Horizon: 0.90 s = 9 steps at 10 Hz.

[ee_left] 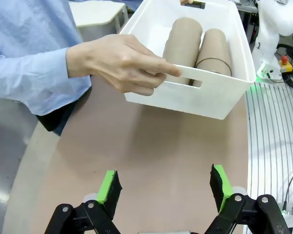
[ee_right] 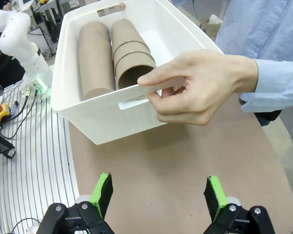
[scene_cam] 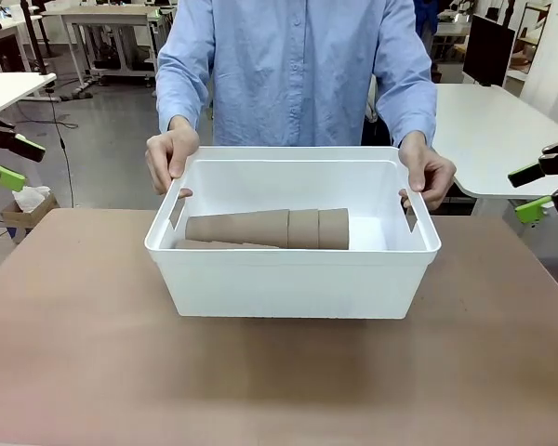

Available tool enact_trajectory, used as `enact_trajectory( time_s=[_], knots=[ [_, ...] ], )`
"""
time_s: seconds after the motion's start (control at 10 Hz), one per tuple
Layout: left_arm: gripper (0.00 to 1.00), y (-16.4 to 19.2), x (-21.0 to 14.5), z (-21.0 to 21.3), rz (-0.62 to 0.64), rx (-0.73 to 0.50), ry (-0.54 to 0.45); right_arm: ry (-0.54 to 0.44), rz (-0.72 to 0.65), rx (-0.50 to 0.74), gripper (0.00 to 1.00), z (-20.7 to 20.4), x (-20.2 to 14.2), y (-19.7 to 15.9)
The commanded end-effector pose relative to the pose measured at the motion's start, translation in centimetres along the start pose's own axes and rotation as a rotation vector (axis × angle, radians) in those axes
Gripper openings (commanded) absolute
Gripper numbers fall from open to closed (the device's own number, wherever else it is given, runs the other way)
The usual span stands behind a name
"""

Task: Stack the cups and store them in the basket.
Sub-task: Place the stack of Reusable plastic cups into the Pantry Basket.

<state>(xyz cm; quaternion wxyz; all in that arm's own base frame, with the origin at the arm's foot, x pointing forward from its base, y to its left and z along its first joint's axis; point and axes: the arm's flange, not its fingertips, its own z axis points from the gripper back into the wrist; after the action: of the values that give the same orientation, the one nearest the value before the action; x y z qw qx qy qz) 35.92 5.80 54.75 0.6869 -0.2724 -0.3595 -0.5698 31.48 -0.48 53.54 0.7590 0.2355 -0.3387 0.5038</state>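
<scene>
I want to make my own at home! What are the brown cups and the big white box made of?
The cups look like paper or thin card: matte tan, no shine, with rolled rims and a faint side seam. The basket looks like moulded plastic: smooth white walls with a soft sheen, rounded corners, a rolled rim and cut-out slot handles. Looks alone can't make it certain.

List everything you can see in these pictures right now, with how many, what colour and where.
cups: two nested stacks, tan-brown, lying on their sides inside the basket; exact cup count unclear
basket: one, white, middle of the table
table: one, brown top, under the basket
person's hands: two, one gripping each end of the basket's rim
left gripper: one, black with green pads, jaws apart, nothing between them, over bare table
right gripper: one, black with green pads, open, empty, over bare table
</scene>
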Motion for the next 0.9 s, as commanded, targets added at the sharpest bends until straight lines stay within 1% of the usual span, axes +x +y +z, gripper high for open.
enact_trajectory(
  time_s=[0.0,0.8],
  knots=[
    [0.95,0.11,0.29,0.22,0.011,-0.008,-0.002,0.002,0.000,-0.007,1.00,-0.03,0.08,-0.03],
    [0.95,0.11,0.29,0.22,0.011,-0.008,-0.002,0.002,0.000,-0.007,1.00,-0.03,0.08,-0.03]
  ],
)
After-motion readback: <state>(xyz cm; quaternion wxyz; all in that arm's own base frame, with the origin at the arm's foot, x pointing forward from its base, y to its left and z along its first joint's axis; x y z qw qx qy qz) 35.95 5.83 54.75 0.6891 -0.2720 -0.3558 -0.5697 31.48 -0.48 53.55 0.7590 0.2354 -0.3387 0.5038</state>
